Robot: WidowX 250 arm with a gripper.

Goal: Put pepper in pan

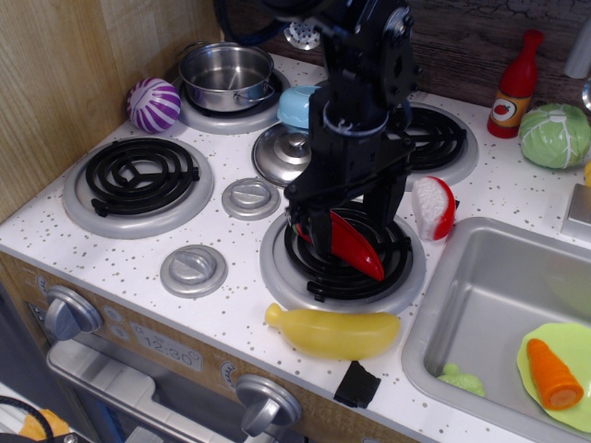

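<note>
The red pepper (358,249) lies on the front right burner (397,277), tip pointing to the front right; its stem end is hidden behind my gripper. My gripper (346,226) is down over the pepper's thick end, jaws spread on either side of it, open. The steel pan (226,74) stands empty on the back left burner, well to the left and behind the gripper.
A steel lid (277,157) and a light-blue bowl (297,106) lie between gripper and pan. A purple ball (154,103), a red-and-white toy (434,208), a yellow vegetable (332,332), a red bottle (515,85), a green cabbage (554,135) and the sink (489,295) are around.
</note>
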